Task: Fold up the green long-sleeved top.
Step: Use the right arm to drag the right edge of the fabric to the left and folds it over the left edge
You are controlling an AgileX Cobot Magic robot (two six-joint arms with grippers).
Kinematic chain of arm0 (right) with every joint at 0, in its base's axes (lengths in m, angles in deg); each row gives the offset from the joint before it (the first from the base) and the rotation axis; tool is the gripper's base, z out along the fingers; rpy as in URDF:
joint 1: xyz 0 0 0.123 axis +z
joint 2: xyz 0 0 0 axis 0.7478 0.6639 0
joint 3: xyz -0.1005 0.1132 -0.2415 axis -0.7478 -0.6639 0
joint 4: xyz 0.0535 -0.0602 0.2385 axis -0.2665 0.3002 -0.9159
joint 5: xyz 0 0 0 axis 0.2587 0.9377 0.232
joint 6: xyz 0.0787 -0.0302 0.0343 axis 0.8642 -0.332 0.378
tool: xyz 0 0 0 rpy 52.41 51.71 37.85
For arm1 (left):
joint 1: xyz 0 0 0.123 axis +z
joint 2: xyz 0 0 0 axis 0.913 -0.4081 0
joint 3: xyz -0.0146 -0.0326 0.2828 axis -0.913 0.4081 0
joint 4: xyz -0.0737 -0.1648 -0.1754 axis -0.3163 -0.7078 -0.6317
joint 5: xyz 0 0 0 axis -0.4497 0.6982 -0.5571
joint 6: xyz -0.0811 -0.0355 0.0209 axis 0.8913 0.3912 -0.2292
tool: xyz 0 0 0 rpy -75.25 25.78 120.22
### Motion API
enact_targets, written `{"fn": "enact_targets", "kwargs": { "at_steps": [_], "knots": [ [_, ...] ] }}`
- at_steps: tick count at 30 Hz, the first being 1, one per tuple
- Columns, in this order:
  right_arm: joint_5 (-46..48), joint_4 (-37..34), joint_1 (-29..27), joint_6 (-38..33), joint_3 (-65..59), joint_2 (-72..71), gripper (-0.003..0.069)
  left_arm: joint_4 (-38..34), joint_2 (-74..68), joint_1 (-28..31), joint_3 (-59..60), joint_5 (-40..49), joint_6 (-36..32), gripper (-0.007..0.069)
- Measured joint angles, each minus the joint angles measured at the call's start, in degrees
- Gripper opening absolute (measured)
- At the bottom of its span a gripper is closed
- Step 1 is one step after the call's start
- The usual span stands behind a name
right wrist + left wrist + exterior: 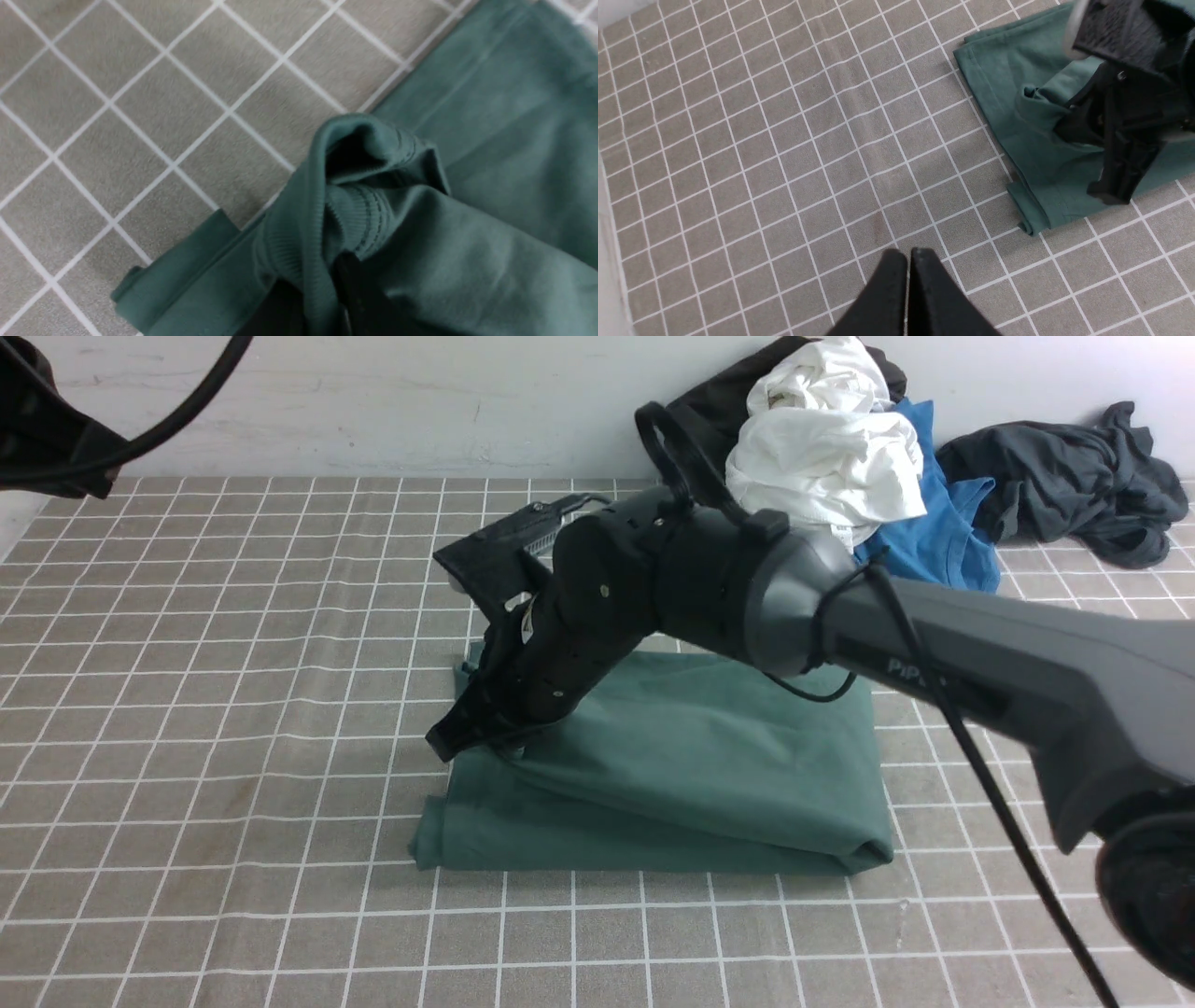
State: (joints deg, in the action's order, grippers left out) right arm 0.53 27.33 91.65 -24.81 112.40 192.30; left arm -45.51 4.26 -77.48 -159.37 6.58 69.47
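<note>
The green long-sleeved top (691, 765) lies folded into a rough rectangle on the checked cloth, in the middle of the front view. My right gripper (467, 739) reaches down to the top's left edge. In the right wrist view it (327, 298) is shut on a bunched ribbed fold of the top (355, 214), lifted slightly off the lower layers. The left wrist view shows the top (1031, 154) with the right gripper (1108, 193) over it. My left gripper (908, 255) is shut and empty, high above the cloth to the left of the top (56, 439).
A heap of clothes lies at the back right against the wall: a white garment (822, 448), a bright blue shirt (943, 532) and a dark grey garment (1074, 476). The grey checked cloth (233, 756) covers the table.
</note>
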Motion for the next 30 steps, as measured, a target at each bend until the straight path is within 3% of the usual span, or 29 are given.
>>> {"fn": "enact_targets", "kwargs": {
  "at_steps": [6, 7, 8, 12, 14, 18, 22, 26, 30],
  "knots": [
    [8.53, -4.07, -0.05, -3.13, 3.21, -0.37, 0.0374, -0.43, 0.00, 0.00, 0.19, 0.00, 0.00, -0.0008],
    [9.82, -4.00, -0.05, -3.26, 3.68, -0.63, 0.0384, -0.43, 0.00, 0.00, 0.25, 0.00, 0.00, -0.0008],
    [14.05, -2.77, -0.19, -3.41, 5.05, -1.61, 0.0449, -0.43, 0.06, 0.00, 0.98, -0.09, 0.00, -0.0008],
    [21.74, 5.82, -1.98, -2.61, 6.76, -5.48, 0.0535, -1.69, 0.23, 0.00, 6.18, -4.30, 0.00, -0.0008],
    [22.30, 12.41, -4.57, -0.05, 5.98, -6.96, 0.0538, -3.63, 0.23, 0.00, 10.86, -8.59, 0.00, -0.0008],
    [22.41, 16.65, -11.29, 3.48, 1.26, -7.80, 0.0512, -8.71, -1.42, -0.36, 18.33, -18.36, -0.73, -0.0008],
    [21.52, 16.14, -16.32, 4.64, -3.86, -7.80, 0.0478, -12.47, -4.89, -2.73, 20.67, -23.56, -3.63, -0.0008],
    [9.14, 11.83, -22.83, 6.69, -12.24, -7.80, 0.0431, -19.08, -13.19, -7.81, 20.88, -33.92, -8.74, -0.0008],
    [2.48, 9.44, -25.51, 7.29, -16.36, -7.51, 0.0406, -23.28, -20.65, -9.84, 20.61, -40.71, -12.22, -0.0008]
  ]
}}
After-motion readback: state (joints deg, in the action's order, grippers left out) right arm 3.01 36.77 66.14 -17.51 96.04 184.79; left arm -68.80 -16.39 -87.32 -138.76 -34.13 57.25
